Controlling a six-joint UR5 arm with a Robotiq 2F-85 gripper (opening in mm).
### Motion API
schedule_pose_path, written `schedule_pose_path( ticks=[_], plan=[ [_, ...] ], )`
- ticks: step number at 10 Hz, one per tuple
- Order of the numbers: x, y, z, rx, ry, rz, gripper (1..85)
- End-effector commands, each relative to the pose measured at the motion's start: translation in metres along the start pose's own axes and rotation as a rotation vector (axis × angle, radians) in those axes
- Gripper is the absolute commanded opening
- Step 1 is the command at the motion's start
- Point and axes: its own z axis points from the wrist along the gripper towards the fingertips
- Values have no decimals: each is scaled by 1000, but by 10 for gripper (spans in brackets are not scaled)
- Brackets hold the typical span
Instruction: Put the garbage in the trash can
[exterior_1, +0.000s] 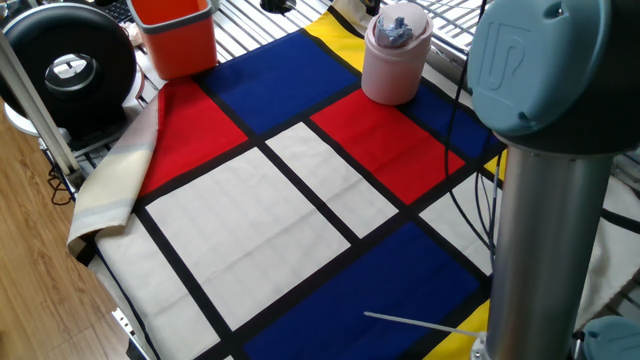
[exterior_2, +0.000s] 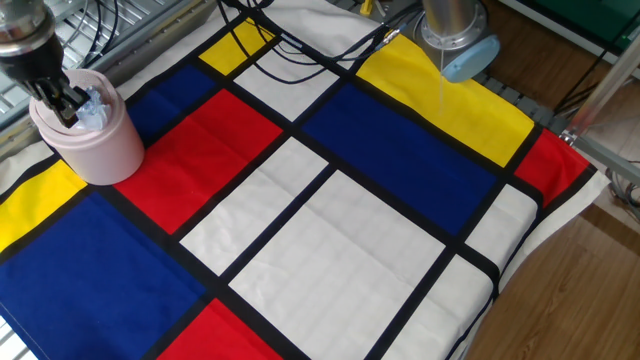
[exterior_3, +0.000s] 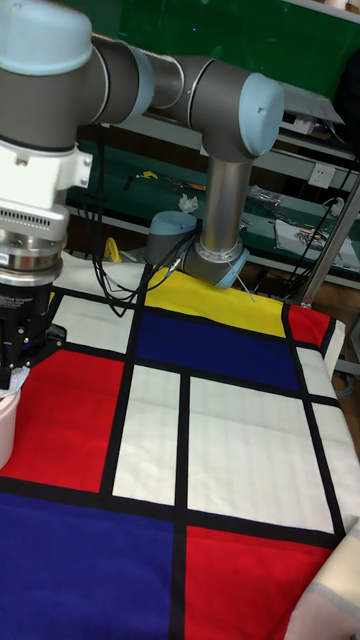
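The trash can (exterior_1: 392, 70) is a pale pink cylinder at the far edge of the checked cloth, also visible in the other fixed view (exterior_2: 95, 145). The garbage (exterior_2: 95, 106), a crumpled white-grey paper wad, rests in its open top (exterior_1: 397, 30). My gripper (exterior_2: 57, 96) hangs over the can's rim just beside the wad, fingers spread and holding nothing. In the tall view the gripper (exterior_3: 22, 368) sits above the can (exterior_3: 5, 425) at the left edge. In one fixed view the gripper is almost entirely out of frame.
An orange square bin (exterior_1: 177, 35) stands at the cloth's far corner, next to a round black device (exterior_1: 65, 60). Black cables (exterior_2: 300, 45) trail across the cloth near the arm's base (exterior_2: 455, 40). The arm's grey column (exterior_1: 545, 220) blocks one corner.
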Motion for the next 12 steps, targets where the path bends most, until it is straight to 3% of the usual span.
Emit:
schedule_pose_path(
  ticks=[1, 4, 8, 12],
  plan=[
    [-5, -1, 11, -4, -21, -7, 10],
    [5, -10, 20, 4, -23, 1, 10],
    [21, -15, 8, 26, 4, 23, 10],
    [17, -12, 0, 33, 19, 17, 10]
  ],
)
